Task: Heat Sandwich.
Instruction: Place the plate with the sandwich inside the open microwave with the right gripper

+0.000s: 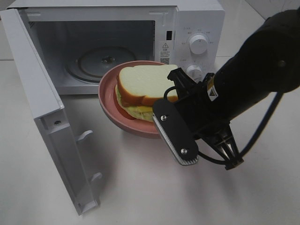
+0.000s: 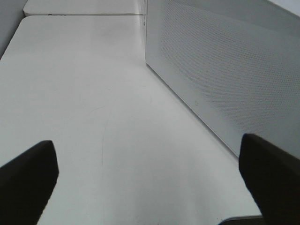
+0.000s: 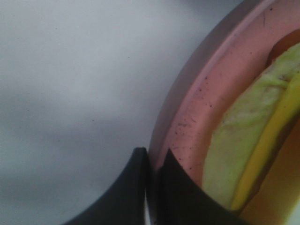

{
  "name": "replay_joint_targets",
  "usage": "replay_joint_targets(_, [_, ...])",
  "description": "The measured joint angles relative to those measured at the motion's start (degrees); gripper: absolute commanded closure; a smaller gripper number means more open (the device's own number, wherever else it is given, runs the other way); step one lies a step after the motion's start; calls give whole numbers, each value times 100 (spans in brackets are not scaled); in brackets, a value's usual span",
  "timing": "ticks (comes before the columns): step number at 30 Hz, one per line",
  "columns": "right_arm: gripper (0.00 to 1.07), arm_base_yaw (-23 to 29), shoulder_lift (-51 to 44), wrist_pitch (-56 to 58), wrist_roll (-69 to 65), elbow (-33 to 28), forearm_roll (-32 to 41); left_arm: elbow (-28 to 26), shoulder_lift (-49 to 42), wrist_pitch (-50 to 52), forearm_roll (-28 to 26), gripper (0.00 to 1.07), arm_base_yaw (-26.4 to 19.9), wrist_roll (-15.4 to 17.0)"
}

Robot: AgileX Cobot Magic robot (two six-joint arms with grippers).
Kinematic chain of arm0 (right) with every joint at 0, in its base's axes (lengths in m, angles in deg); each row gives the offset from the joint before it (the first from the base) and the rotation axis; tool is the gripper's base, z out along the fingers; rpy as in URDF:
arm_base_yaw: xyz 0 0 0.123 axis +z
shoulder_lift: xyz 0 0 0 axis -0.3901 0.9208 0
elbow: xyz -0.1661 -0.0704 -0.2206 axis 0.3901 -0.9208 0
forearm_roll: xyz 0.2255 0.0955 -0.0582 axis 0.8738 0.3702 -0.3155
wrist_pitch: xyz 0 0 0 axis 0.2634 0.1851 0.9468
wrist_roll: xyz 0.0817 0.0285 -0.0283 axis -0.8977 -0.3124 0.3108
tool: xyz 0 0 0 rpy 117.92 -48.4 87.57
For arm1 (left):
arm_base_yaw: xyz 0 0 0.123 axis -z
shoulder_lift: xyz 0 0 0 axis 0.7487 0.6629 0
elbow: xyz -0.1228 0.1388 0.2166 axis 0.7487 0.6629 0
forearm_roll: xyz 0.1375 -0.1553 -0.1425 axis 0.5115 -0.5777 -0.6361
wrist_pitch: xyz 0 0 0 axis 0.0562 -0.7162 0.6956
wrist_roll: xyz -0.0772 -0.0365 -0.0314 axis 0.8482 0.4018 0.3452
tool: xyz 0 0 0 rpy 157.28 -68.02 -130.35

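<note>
Leftmost, the left gripper [image 2: 149, 176] gapes wide and holds nothing. At centre frame, the square white-bread sandwich [image 1: 143, 84] sits on a round pink plate [image 1: 108, 96]. The right gripper [image 3: 152, 161] pinches the plate's right rim tightly. The white microwave's open cavity [image 1: 101, 58] lies up-left of the sandwich, away from that gripper.

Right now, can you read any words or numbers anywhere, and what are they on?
No text is readable.
The sticker with a triangle sign on the microwave front: print too small.
Marks around the upper knob and lower knob: too small.
On the pink plate and sandwich: no writing visible.
</note>
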Motion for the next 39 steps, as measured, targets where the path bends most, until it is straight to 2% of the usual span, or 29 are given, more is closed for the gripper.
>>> replay_joint_targets(17, [107, 178, 1031, 11, 0, 1129, -103, 0, 0, 0, 0, 6, 0, 0])
replay_joint_targets(39, [107, 178, 2068, 894, 0, 2664, -109, 0, 0, 0, 0, 6, 0, 0])
